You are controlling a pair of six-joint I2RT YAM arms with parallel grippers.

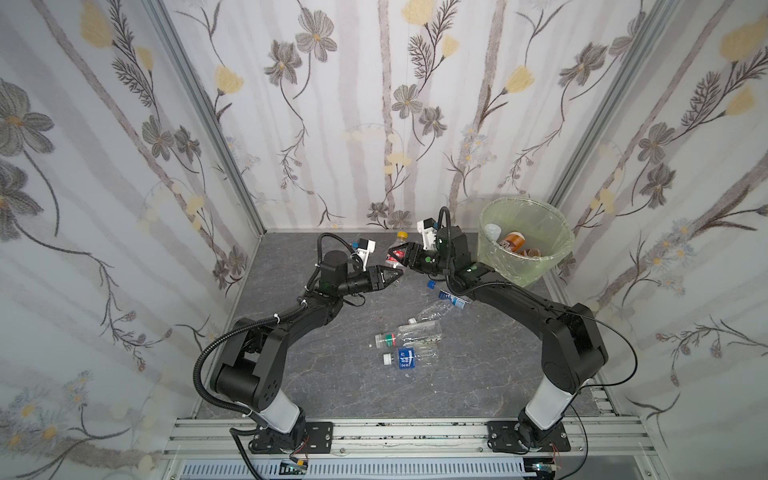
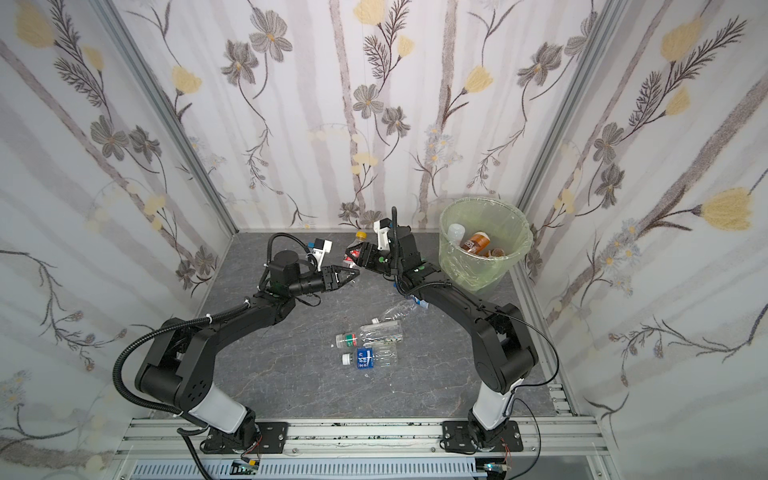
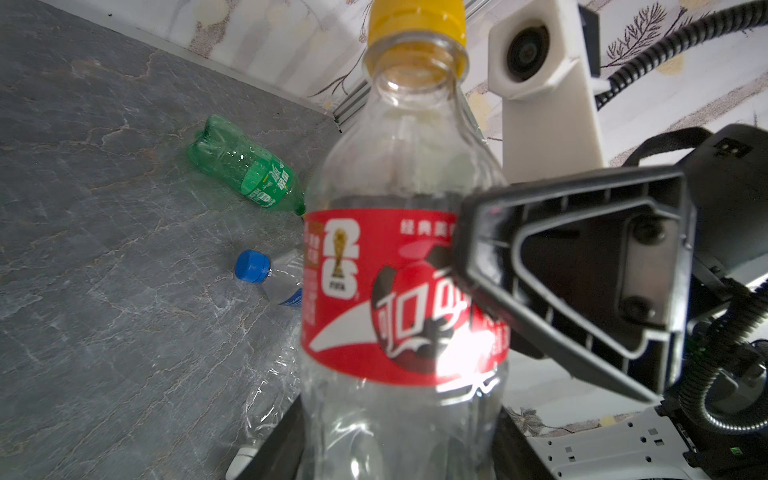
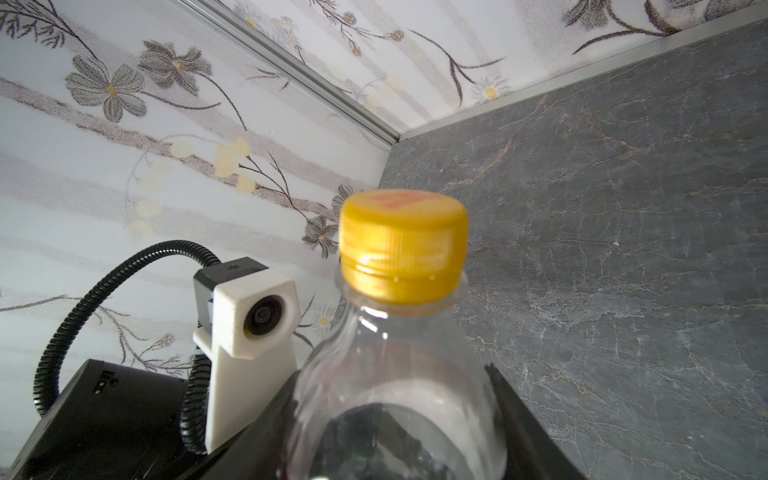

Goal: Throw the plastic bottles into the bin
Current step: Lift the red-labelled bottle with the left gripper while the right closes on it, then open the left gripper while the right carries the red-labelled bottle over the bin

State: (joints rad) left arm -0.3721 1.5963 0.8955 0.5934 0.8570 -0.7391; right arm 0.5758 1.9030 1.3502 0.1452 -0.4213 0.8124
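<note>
Both arms on one bottle, centre of both top views! The left pincer (image 1: 397, 274) is clamped on the base of the red-label bottle (image 1: 397, 243), and the right pincer (image 1: 398, 255) is clenched across its label. The bin (image 1: 536, 272) stands just to the right. Loose bottles (image 1: 409, 347) lie lower on the table (image 1: 332, 374).

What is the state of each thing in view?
Red-label bottle: capped, held by both grippers.
Left gripper: shut on it.
Right gripper: shut on it.
Bin: partly filled.
Green bottle: lying.
Blue-cap bottle: lying.
Green-label bottle: lying.
Blue-label bottle: lying.
Plain bottle: lying.
</note>
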